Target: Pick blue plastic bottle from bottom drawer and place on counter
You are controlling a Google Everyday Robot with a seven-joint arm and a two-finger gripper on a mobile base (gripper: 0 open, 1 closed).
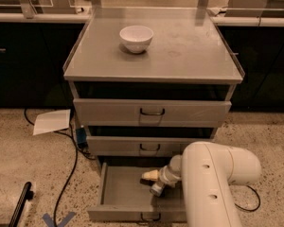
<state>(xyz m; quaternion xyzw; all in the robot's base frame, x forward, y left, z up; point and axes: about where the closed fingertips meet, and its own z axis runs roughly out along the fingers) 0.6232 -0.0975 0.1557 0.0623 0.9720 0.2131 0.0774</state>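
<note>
No bottle is seen on the bench [189, 56]. The bottom drawer [120, 193] is found open, and the pincer [155, 181] is held inside it, right of middle. Its grip cannot be told, and the blue plastic bottle cannot be made out there — lifting and placing are judged outstanding.

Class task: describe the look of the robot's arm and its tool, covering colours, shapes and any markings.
The arm is a bulky, rounded white shell with small dark round holes on its side, narrowing to a ringed pale grey wrist. The tool, over the tray of the bottom drawer, ends in a cream tip.
</note>
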